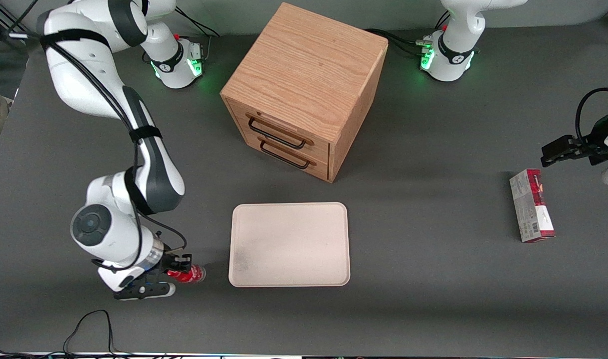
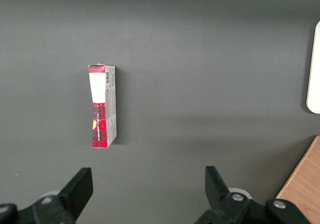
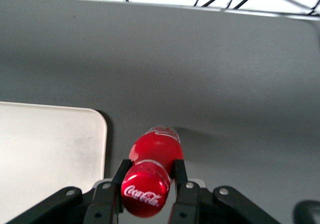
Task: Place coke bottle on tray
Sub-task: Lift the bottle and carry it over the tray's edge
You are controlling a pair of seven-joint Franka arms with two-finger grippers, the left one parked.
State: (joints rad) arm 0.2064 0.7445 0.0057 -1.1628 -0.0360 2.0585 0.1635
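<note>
Gripper [image 3: 149, 180] pinching coke bottle [image 3: 154, 159] at neck | bottle upright, cap up | beside tray [image 1: 289, 244], off it

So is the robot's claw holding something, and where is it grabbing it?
Yes. The gripper, beside the tray, is shut on the coke bottle, one finger on each side of the neck, just under the red cap.
</note>
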